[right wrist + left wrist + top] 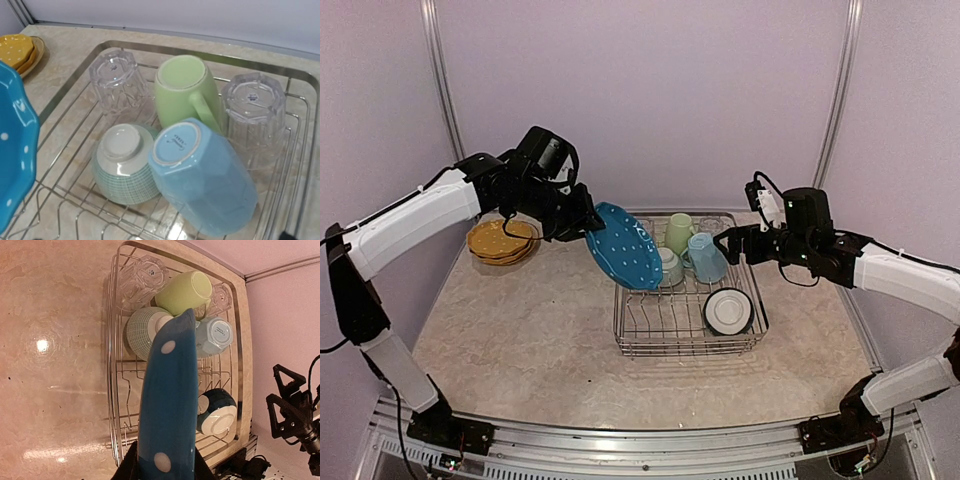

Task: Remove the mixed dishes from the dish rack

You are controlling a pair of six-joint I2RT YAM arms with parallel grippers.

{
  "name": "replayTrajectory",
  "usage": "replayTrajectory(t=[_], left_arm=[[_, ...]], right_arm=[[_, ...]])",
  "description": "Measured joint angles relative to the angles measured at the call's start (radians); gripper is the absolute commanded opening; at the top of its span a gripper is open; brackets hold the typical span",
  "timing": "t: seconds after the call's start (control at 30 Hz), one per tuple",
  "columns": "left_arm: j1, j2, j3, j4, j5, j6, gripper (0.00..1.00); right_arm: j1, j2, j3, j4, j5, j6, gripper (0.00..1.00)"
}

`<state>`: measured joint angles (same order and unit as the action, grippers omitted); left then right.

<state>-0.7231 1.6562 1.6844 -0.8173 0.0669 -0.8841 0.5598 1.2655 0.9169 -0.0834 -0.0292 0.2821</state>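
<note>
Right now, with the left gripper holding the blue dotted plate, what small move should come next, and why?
Probably carry the blue white-dotted plate leftward towards the stack of yellow plates on the table. The left gripper is shut on its rim, and the plate appears lifted out of the dish rack, so only the transfer and set-down remain.

We saw a tabletop [520, 330] in a beige, marble-like pattern with square far corners. It was glossy enough to throw back a bright spot of light [42, 345] in the left wrist view. Behind it stood a plain, pale lilac wall [650, 90]. One slim metal pole [442, 80] rose against the wall on the left and a second pole [840, 80] on the right. Along the table's near edge ran a ribbed aluminium rail [650, 445].
</note>
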Motion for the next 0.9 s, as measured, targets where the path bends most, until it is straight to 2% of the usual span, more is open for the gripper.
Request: replayTrajectory(t=[0.4, 0.57, 0.9], left_arm=[[0.282, -0.159, -0.293, 0.286, 0.27, -0.075, 0.0], [0.478, -0.254, -0.434, 0.388, 0.364, -0.1, 0.0], [0.831, -0.36, -0.59, 0.475, 0.428, -0.101, 0.0]], right_arm=[[0.0, 0.0, 0.0, -0.002, 0.028, 0.0, 1.0], [0.0, 0.0, 0.001, -0.017, 0.053, 0.0, 1.0], [0.0, 0.0, 0.004, -0.044, 0.079, 0.004, 1.0]])
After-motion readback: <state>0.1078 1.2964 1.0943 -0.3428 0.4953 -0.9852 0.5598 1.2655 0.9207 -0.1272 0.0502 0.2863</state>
